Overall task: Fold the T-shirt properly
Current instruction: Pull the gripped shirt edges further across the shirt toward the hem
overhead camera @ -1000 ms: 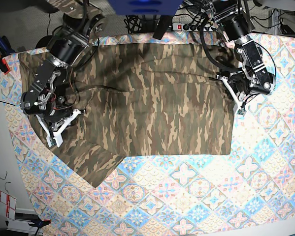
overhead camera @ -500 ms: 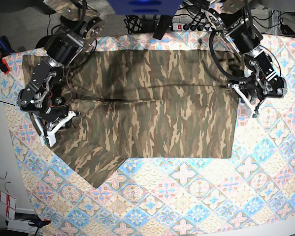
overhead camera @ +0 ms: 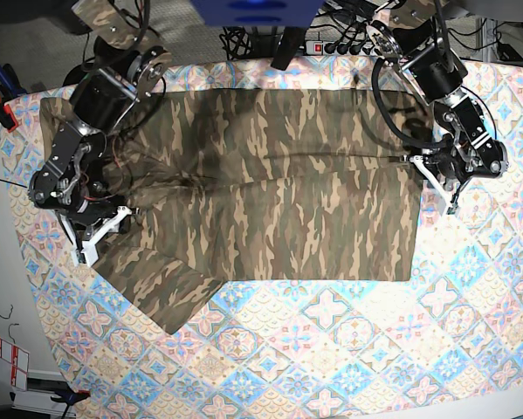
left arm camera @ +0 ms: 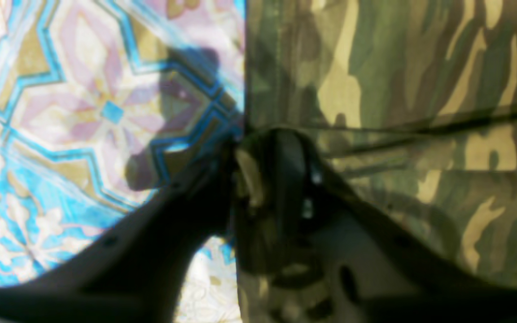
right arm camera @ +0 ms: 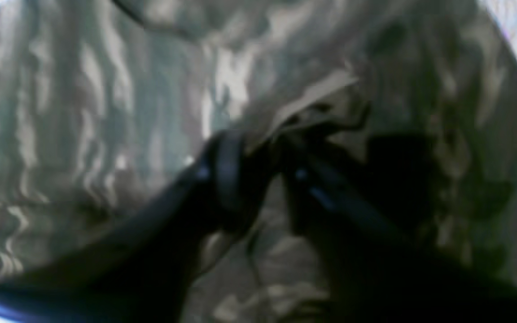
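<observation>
Left hand (left arm camera: 237,154) is clamped on the side edge of the olive camouflage fabric T-shirt (overhead camera: 278,192), which lies flat between both hands. Right hand (overhead camera: 92,242) looks closed on a gathered fold of the cloth (view blurred).

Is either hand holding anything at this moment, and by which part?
The left hand pinches the T-shirt at its side edge, by the fold line. The right hand pinches a gathered fold at the shirt's sleeve side.
</observation>
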Controlling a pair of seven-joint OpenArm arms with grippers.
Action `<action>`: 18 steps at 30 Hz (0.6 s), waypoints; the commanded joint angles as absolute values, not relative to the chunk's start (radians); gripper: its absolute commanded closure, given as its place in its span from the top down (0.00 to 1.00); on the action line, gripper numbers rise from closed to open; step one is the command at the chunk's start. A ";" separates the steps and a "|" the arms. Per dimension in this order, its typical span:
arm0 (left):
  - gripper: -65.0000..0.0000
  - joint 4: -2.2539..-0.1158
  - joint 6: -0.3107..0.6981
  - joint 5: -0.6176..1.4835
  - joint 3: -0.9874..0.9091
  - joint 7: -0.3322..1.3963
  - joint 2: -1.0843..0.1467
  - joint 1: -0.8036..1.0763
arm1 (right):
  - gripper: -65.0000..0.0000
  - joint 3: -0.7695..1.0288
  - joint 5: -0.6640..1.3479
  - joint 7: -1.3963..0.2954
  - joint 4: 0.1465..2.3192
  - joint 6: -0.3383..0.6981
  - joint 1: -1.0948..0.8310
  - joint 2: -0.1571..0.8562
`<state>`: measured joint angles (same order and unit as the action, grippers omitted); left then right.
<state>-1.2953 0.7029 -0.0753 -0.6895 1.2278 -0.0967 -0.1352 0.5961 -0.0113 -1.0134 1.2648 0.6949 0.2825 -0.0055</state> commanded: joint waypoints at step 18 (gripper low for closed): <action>0.46 -1.333 0.698 -0.074 -0.578 1.152 -0.151 -0.147 | 0.46 0.242 0.015 -0.997 1.461 0.698 0.314 -0.007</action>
